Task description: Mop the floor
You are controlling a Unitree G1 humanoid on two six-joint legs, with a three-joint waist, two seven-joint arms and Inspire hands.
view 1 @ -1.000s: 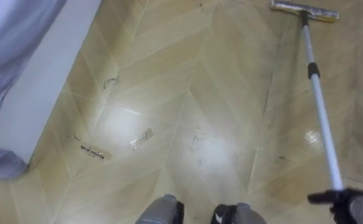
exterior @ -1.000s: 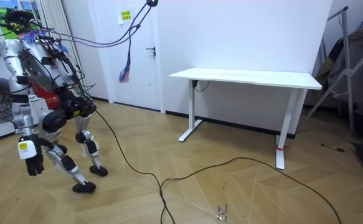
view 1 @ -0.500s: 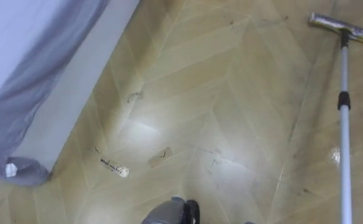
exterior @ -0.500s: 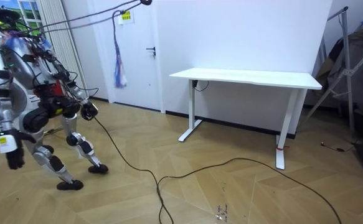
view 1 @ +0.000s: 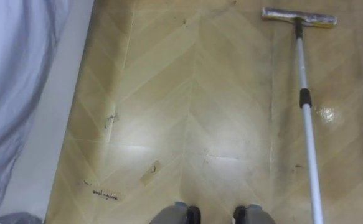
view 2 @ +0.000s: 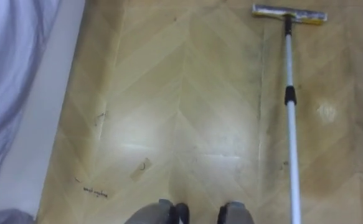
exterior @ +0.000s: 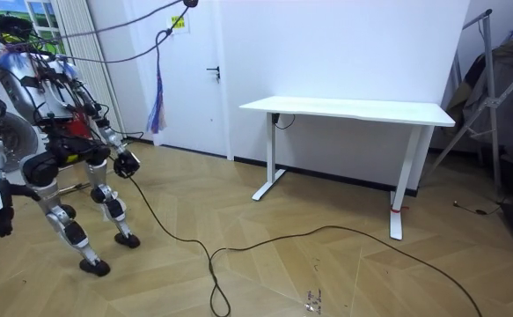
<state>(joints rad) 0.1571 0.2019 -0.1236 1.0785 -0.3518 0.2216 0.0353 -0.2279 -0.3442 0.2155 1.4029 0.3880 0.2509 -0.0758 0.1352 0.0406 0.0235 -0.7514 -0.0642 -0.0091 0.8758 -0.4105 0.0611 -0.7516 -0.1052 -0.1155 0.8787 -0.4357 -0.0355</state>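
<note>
The mop pole (view 1: pixel 307 130) leaves the bottom edge at the robot's right, its grip cut off; of the hand (exterior: pixel 1 218) hanging in the room view I cannot tell the fingers' state. Scuffs (view 1: pixel 106 195) mark the floor (view 1: pixel 218 93), so mopping looks far from done; farther ahead, the mop head (view 1: pixel 298 17) lies flat.

Light is bright and even, falling from above. In the eye views the wooden floor (view 1: pixel 231 74) throws back pale glare: a broad soft patch at centre left, another just below the centre, and a small sharp glint at right, beside the mop pole (view 1: pixel 306 130). The grey cloth (view 1: pixel 13 93) along the left edge is lit flat, its folds faint. In the room view the white wall (exterior: pixel 344 44) is bright, the table (exterior: pixel 353 108) casts only a weak shadow beneath it, and the floor shows a pale sheen at lower centre.
</note>
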